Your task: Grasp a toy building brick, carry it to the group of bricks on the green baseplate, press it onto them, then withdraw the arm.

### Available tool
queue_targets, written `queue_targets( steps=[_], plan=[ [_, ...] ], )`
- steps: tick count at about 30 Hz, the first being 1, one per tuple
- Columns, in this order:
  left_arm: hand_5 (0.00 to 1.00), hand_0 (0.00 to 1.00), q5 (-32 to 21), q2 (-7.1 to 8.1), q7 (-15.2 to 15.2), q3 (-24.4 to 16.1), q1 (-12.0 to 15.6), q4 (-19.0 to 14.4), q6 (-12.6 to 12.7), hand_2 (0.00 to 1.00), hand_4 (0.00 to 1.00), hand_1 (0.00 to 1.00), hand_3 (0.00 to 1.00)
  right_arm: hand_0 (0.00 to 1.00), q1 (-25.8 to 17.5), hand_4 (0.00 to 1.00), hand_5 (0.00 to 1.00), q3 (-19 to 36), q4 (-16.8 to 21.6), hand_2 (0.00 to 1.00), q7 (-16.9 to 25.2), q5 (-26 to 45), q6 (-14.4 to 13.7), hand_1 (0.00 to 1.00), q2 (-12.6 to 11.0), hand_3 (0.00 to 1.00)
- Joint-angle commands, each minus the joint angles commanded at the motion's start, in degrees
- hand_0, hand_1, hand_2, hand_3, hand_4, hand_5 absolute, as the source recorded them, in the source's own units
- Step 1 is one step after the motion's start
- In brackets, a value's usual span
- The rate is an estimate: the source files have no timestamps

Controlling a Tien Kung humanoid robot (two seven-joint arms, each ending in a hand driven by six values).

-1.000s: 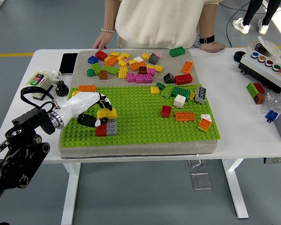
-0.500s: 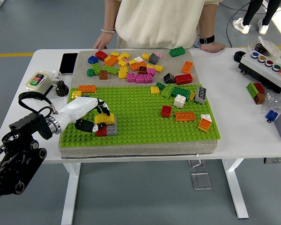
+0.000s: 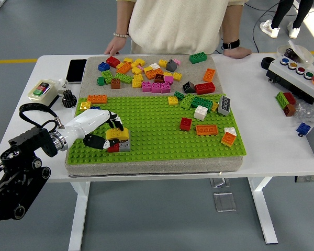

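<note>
My left hand reaches in from the left over the green baseplate. Its fingers are curled around a yellow brick, which sits on top of a grey brick and a red brick near the plate's front left. The thumb lies low in front of the red brick and the other fingers are behind the yellow one. My right arm is out of the picture.
Several loose bricks lie on the grey mat behind the plate; others stand on its right half. A phone, a small device and a button box are on the table. A person's hands rest at the far edge.
My left hand has moved down and slightly toward me with the yellow brick, bringing it onto the grey and red bricks. The person has not moved.
</note>
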Motion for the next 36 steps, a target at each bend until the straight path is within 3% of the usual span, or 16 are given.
queue_targets(
  steps=[36],
  plan=[
    [0.002,0.615,0.3,0.08,-0.5,0.9,-0.7,1.3,-0.3,0.549,0.689,0.574,0.534,0.729,0.2,0.947,0.494,-0.1,0.0,0.684,0.0,0.2,-0.2,0.635,0.1,0.623]
  ],
)
